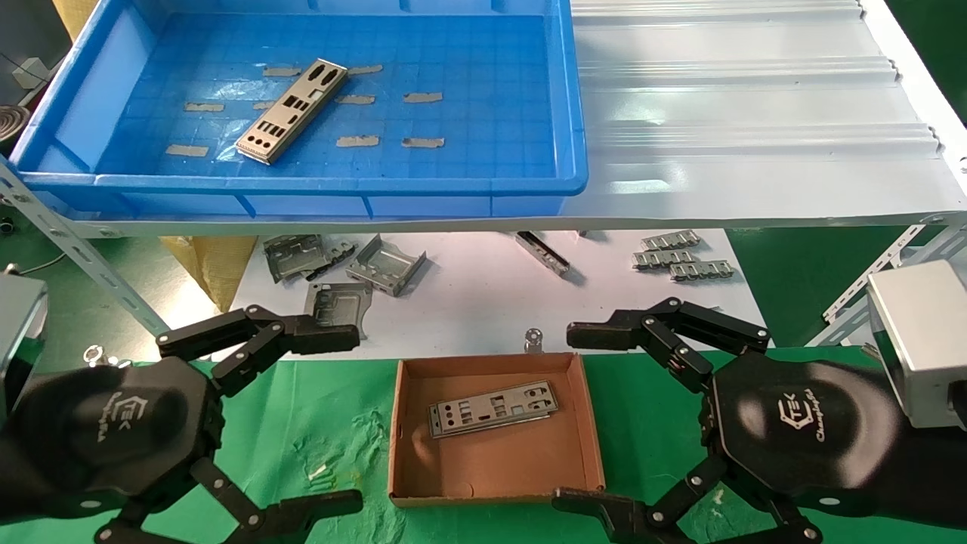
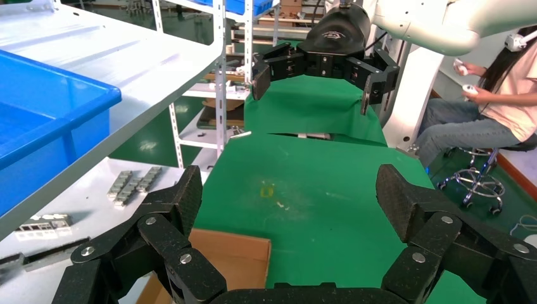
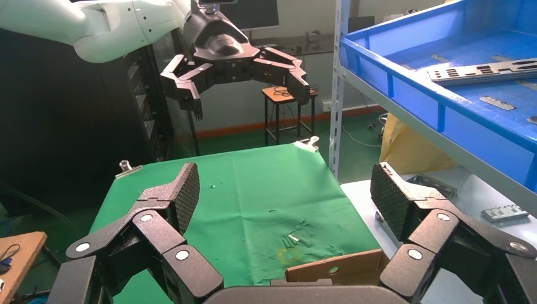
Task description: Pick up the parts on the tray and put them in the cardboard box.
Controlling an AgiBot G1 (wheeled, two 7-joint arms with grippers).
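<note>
One silver plate [image 1: 291,112] lies slanted in the blue tray [image 1: 302,185] on the upper shelf; it also shows in the right wrist view [image 3: 481,71]. A second plate [image 1: 492,409] lies flat in the cardboard box [image 1: 491,468] on the green cloth. My left gripper [image 1: 349,419] is open and empty, just left of the box. My right gripper [image 1: 570,417] is open and empty at the box's right wall. The left wrist view shows my left gripper [image 2: 292,202] above the box's corner [image 2: 234,256]. The right wrist view shows my right gripper [image 3: 285,190] over the box's wall [image 3: 335,269].
Bent grey brackets [image 1: 378,264] and ribbed connector strips [image 1: 680,261] lie on the white lower surface behind the box. A white corrugated shelf sheet [image 1: 755,113] runs right of the tray. A metal clip [image 1: 534,340] holds the green cloth [image 1: 317,423]. A person [image 2: 500,95] sits beyond the table.
</note>
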